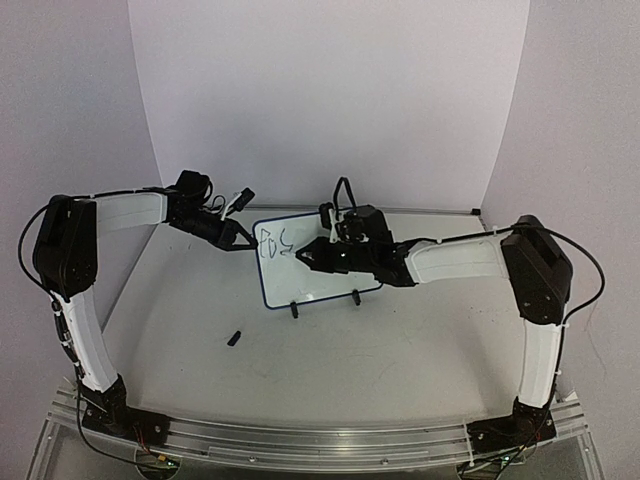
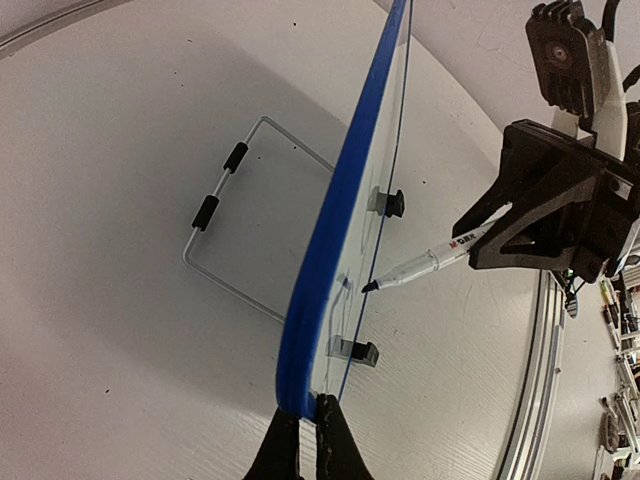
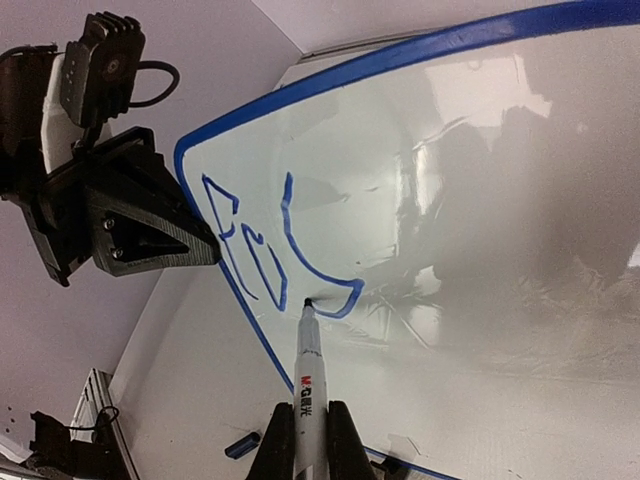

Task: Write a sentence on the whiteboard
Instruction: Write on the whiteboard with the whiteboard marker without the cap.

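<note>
The whiteboard [image 1: 325, 285] stands tilted on its two black clip feet at mid-table. The sentence [image 1: 274, 243] is only a few blue letters at the board's upper left, also in the right wrist view [image 3: 262, 255]. My left gripper [image 1: 243, 243] is shut on the board's blue left edge [image 2: 335, 230], pinching it between the fingertips of the gripper [image 2: 305, 405]. My right gripper [image 1: 312, 258] is shut on a white marker [image 3: 308, 375], whose tip touches the board at the end of the last stroke. The marker also shows in the left wrist view [image 2: 432, 262].
The marker's dark cap [image 1: 234, 338] lies on the table in front of the board, also low in the right wrist view [image 3: 243, 446]. A wire stand [image 2: 215, 200] props the board from behind. White walls enclose the table on three sides.
</note>
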Robot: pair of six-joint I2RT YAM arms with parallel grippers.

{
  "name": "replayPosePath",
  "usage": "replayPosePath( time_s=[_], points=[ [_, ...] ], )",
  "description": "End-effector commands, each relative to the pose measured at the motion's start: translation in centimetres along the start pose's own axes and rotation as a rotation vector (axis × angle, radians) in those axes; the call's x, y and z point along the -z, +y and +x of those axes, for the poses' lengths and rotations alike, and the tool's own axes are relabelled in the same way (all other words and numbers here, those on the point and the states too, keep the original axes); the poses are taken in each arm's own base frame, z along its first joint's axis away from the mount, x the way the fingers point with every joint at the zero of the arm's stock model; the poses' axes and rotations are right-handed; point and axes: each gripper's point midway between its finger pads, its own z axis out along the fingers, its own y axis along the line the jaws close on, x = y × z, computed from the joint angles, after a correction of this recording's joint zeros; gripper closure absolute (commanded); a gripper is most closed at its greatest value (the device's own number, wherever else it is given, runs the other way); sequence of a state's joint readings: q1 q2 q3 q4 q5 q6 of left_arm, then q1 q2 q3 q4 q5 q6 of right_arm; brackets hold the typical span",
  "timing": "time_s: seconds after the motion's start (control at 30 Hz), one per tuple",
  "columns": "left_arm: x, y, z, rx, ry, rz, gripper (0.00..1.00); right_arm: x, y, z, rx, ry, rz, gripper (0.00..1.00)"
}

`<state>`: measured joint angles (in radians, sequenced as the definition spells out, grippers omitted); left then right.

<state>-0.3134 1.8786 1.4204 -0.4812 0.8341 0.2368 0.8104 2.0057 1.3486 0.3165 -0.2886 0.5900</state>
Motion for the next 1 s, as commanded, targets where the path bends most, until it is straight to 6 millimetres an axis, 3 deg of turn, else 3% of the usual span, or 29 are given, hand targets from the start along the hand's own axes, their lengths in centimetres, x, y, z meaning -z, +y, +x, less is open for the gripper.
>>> replayPosePath(
  time_s=[0.0, 0.17, 0.4, 0.67, 0.97],
  points=[
    [1.0, -0.6, -1.5, -0.086, -0.015, -0.043, 1.0, 3.4, 4.6, -3.9, 0.02, -0.113, -0.141, 1.0],
    [1.1, -0.7, -1.6, -0.088, -0.018, -0.044, 1.0, 6.2, 6.0, -4.8, 0.047, -0.143, -0.166, 1.0],
    [1.1, -0.8, -1.6, -0.089, -0.018, -0.046, 1.0, 7.8, 4.7, -4.8, 0.101, -0.137, -0.064, 1.0],
    [1.2, -0.7, -1.5, -0.09, -0.017, -0.053, 1.0, 7.6, 3.4, -4.8, 0.111, -0.103, -0.053, 1.0],
    [1.1, -0.6, -1.3, -0.089, -0.01, -0.059, 1.0, 5.7, 2.5, -5.1, 0.122, -0.068, -0.069, 1.0]
  ],
)
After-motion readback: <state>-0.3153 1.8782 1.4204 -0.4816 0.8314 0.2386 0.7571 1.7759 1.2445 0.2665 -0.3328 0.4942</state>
